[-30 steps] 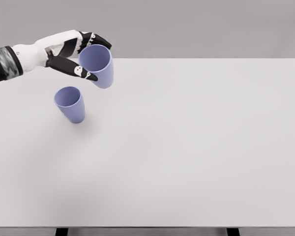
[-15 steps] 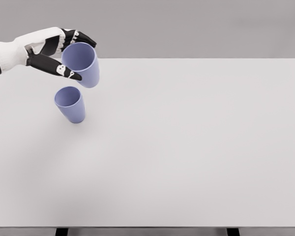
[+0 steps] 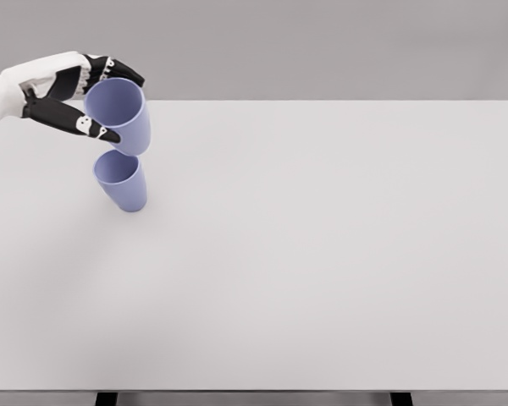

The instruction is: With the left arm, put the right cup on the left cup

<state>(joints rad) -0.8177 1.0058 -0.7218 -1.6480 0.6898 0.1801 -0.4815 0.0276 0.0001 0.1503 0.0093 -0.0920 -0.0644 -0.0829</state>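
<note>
The held cup (image 3: 118, 114) hangs in the air at the far left, its open mouth tipped toward the camera, its base just over the rim of the standing cup (image 3: 121, 180); whether they touch cannot be told. The left robot hand (image 3: 78, 95) pinches the held cup, thumb along the near side and fingers curled round the far side. The standing cup rests on the bench (image 3: 322, 254) near its left and far edges. Wide bare surface stretches to the right and toward the camera. Two cups, both lavender-blue. One robot hand in view. The bench is white and matte; behind it is a plain grey wall (image 3: 322, 42).
</note>
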